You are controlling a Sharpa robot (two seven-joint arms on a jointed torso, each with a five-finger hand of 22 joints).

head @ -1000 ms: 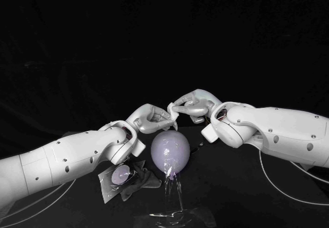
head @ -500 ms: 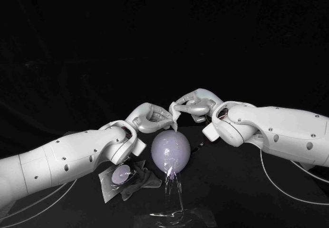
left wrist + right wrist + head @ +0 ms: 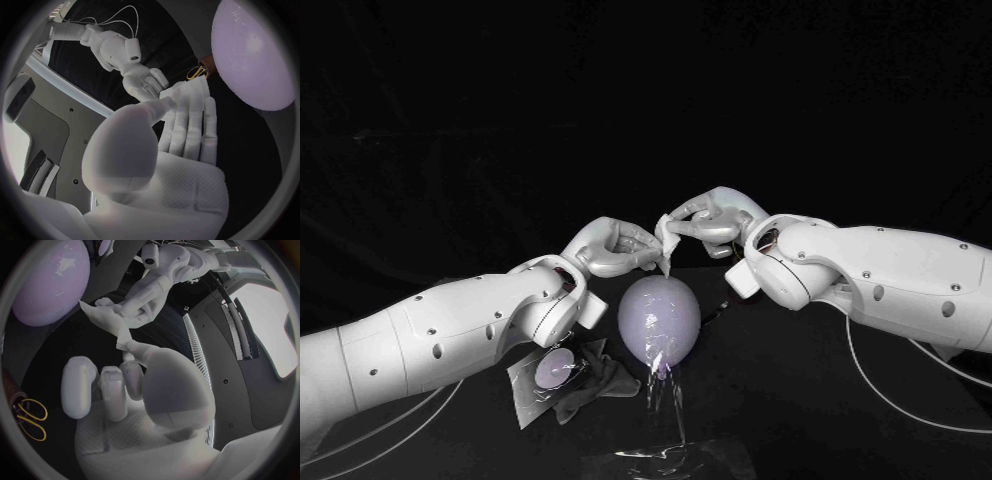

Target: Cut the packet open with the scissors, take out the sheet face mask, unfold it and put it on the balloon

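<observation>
A lilac balloon (image 3: 659,316) stands upright on a clear stand (image 3: 658,455) in the middle of the table. Just above it, both hands hold the small folded white sheet mask (image 3: 666,243) between them. My left hand (image 3: 615,248) pinches one side of it and my right hand (image 3: 710,220) pinches the other. In the left wrist view the mask (image 3: 182,92) lies at my left hand's fingertips (image 3: 190,102), with the right hand (image 3: 145,83) beyond and the balloon (image 3: 252,55) beside. In the right wrist view the mask (image 3: 105,320) hangs between both hands, near the balloon (image 3: 49,282).
The cut packet (image 3: 557,372) lies on the table under my left arm, left of the balloon. Yellow-handled scissors (image 3: 28,418) sit in a brown holder by my right arm, and their handles (image 3: 197,73) show next to the balloon in the left wrist view.
</observation>
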